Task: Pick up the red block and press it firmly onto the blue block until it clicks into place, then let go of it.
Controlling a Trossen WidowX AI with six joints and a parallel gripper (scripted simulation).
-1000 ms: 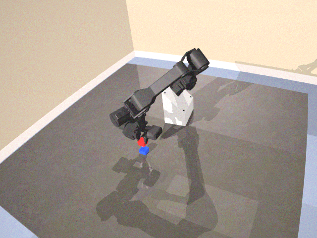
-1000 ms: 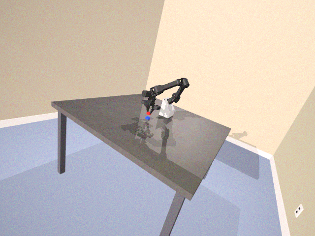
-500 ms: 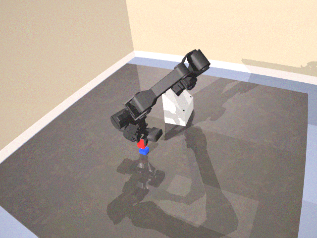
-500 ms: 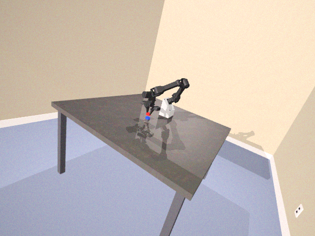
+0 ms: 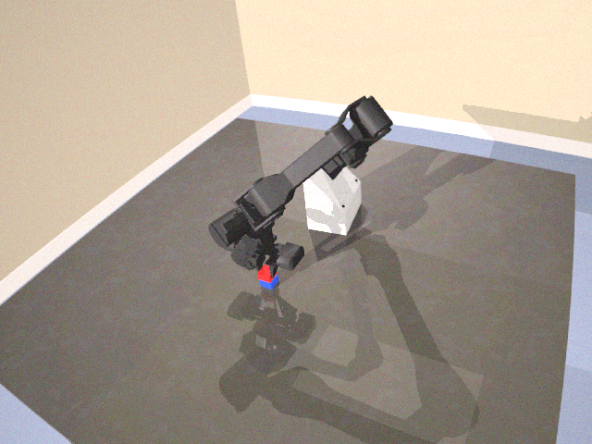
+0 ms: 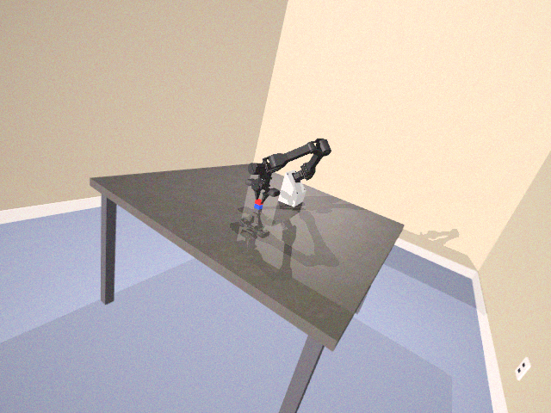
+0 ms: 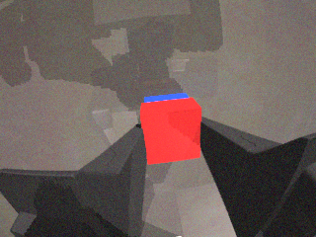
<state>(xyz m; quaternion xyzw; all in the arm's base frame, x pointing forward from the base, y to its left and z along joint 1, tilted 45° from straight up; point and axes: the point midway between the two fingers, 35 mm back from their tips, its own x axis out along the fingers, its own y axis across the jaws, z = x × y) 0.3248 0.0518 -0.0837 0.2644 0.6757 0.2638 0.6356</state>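
Arm (image 5: 311,160) (image 6: 295,154): matte black, boxy slender links, rounded cylindrical joint housings. Gripper (image 5: 270,269) (image 6: 258,200) (image 7: 171,130): black, angular fingers tapering toward tips. Base housing (image 5: 329,203) (image 6: 291,191): white, faceted, small dark dots on one face.

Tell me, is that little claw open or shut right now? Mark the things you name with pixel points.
Shut on the red block (image 5: 265,274) (image 6: 257,202) (image 7: 173,133): the gripper's (image 5: 268,268) (image 6: 259,200) (image 7: 172,130) two dark fingers stand against its opposite sides in the wrist view.

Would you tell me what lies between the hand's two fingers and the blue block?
The red block, as the top and exterior views show.
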